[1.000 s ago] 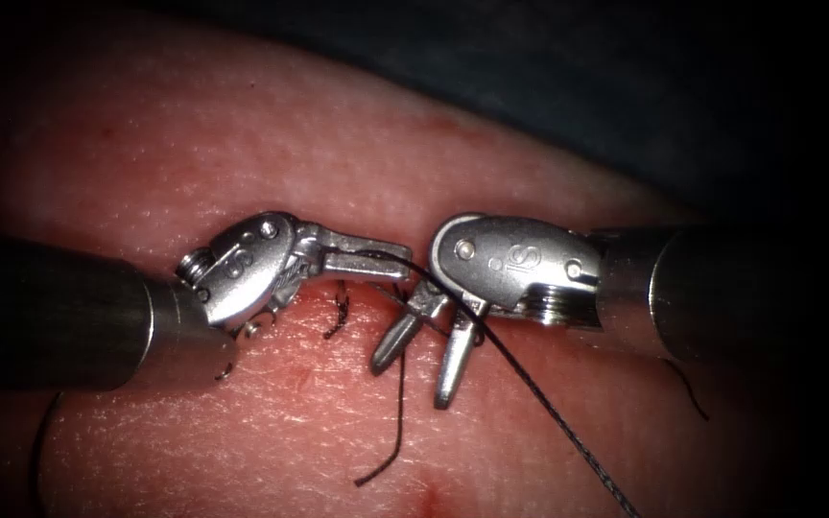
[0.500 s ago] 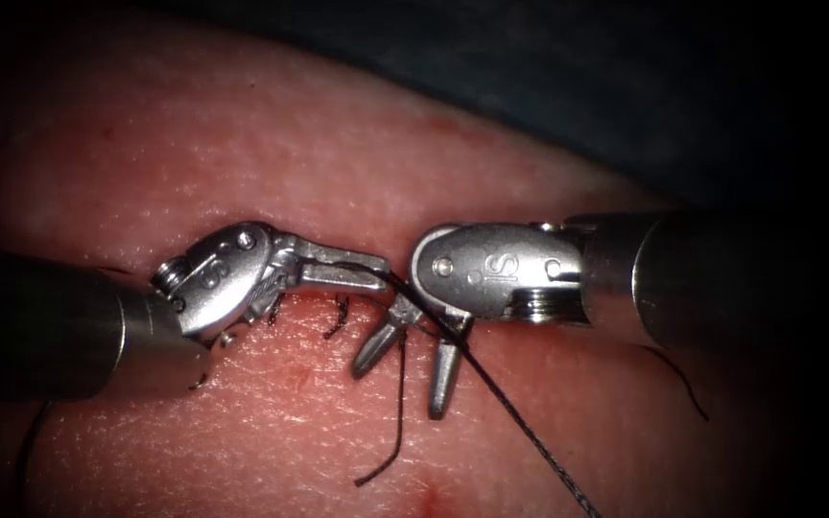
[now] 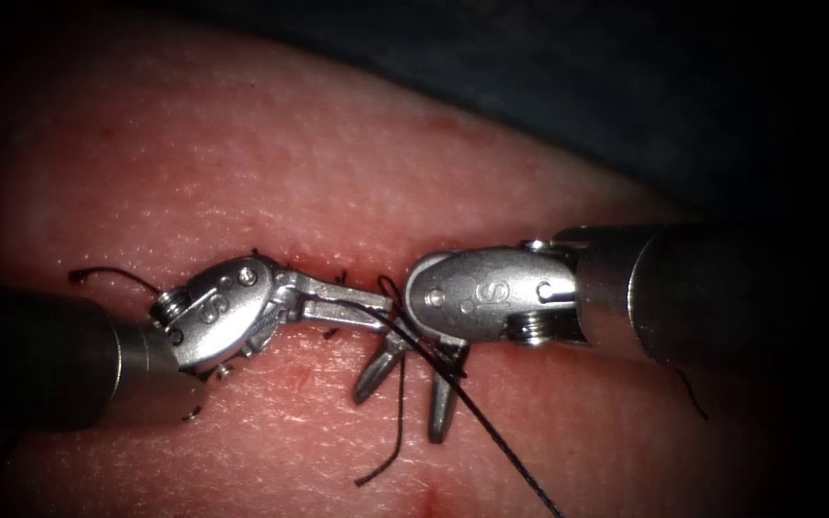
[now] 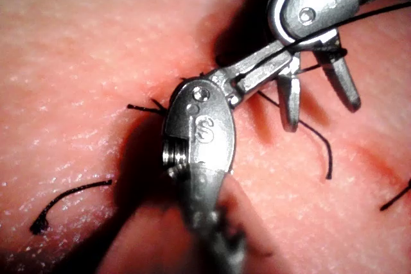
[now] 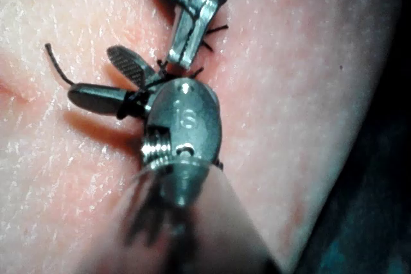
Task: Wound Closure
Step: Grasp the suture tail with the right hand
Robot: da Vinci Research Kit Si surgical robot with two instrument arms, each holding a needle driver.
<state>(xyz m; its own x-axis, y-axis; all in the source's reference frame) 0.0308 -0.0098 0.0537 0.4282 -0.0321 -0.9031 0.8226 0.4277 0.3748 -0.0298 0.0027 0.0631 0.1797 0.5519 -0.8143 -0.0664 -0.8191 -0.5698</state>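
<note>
Now both tools have shifted toward the near left of the tissue (image 3: pixel 242 153) compared with a second ago. The thread (image 3: pixel 491 422), which earlier draped loosely over the right tool's base, crosses there more tightly in a small loop just beside the left tool's tip. That suggests a knot is being formed over the cut (image 3: pixel 338 273), though no step can be named for certain. The left tool (image 3: pixel 376 312) reaches in from the left, lying low and pointing right, its jaws closed on the thread. The right tool (image 3: pixel 405 388) comes in from the right with its wrist bent so the jaws point toward the near side, spread apart and holding nothing. A cut end of thread (image 3: pixel 390 441) lies on the near tissue; another (image 3: pixel 107 276) curls at the far left. No needle can be made out
</note>
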